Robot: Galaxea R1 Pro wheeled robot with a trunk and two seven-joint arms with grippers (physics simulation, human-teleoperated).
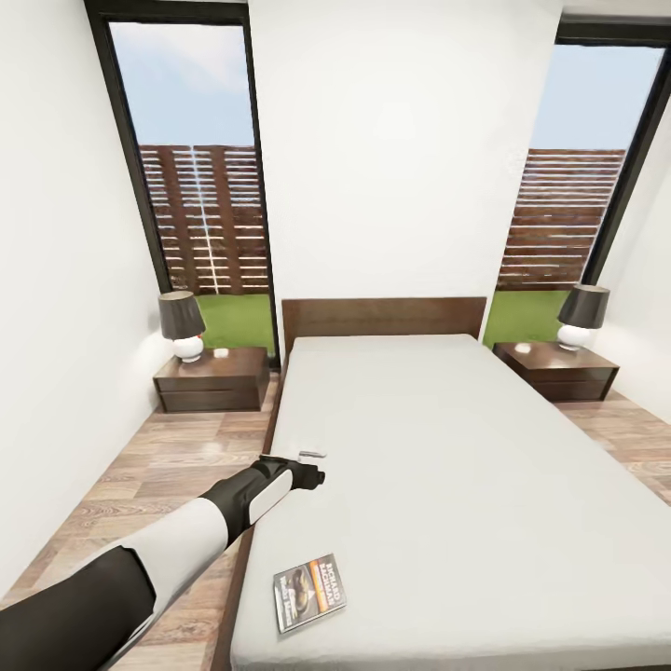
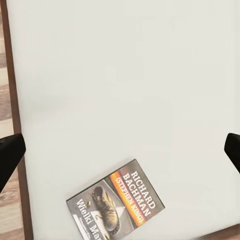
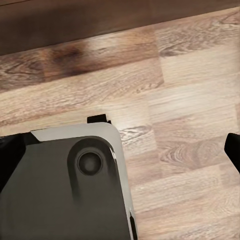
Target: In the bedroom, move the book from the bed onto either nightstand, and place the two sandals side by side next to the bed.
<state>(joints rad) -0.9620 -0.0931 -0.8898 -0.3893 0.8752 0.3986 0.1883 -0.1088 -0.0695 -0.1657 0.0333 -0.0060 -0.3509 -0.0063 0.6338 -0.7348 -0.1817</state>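
Observation:
The book [image 1: 309, 592] lies flat on the bed's pale mattress [image 1: 447, 447] near its front left corner, cover up. In the left wrist view the book [image 2: 117, 205] shows its orange band and white lettering. My left gripper [image 1: 312, 469] hangs above the mattress's left edge, farther toward the headboard than the book. Its fingertips [image 2: 10, 155] stand wide apart, so the left gripper [image 2: 120, 150] is open and empty. A dark nightstand [image 1: 212, 377] stands left of the bed, another nightstand [image 1: 556, 370] right of it. My right gripper [image 3: 120, 150] is open over the wood floor. The sandals are out of view.
Each nightstand carries a lamp with a dark shade [image 1: 181, 324] [image 1: 581, 315]. Wood-plank floor [image 1: 158, 466] runs along both sides of the bed, with a white wall close on the left. Tall windows flank the headboard [image 1: 384, 315]. My grey base [image 3: 65, 185] sits below the right gripper.

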